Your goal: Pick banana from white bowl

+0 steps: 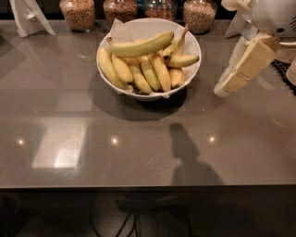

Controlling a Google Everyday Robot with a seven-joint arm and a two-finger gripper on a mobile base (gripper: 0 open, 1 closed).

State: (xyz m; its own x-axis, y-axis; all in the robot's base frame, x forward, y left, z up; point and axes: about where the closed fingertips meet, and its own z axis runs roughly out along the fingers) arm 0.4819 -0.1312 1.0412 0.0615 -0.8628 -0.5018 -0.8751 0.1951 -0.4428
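Note:
The banana (pixel 141 46), long, greenish-yellow and gently curved, lies across the top of a bunch of shorter yellow bananas (pixel 143 71) in the white bowl (pixel 194 69). The bowl stands at the back middle of the grey table, with a white paper liner sticking up at its back left rim. My gripper (pixel 225 87) hangs above the table to the right of the bowl, its cream-coloured fingers pointing down and left toward the bowl, apart from it. It holds nothing.
Several jars of grains (pixel 77 13) stand in a row behind the bowl. White folded stands sit at the back left (pixel 30 16) and back right. The grey table's (pixel 138 152) front edge runs along the lower part of the view.

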